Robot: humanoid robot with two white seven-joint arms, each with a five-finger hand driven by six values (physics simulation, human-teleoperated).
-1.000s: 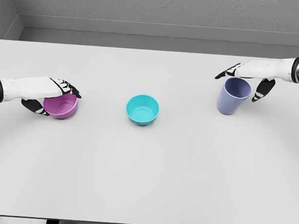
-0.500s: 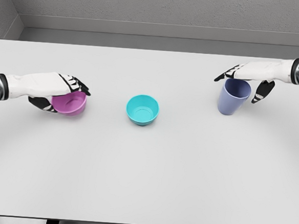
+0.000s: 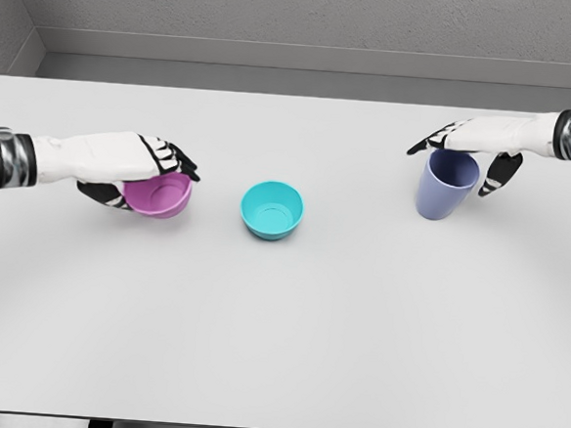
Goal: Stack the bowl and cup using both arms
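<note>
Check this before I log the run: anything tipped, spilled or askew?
Nothing stands out. The pink plastic bowl in the left robot hand, teal bowl and lavender cup are upright.

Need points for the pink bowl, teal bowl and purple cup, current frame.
pink bowl (image 3: 162,198), head view, on its inner wall right of the left hand.
teal bowl (image 3: 272,210), head view, on its inside bottom.
purple cup (image 3: 441,195), head view, on its outer side wall.
</note>
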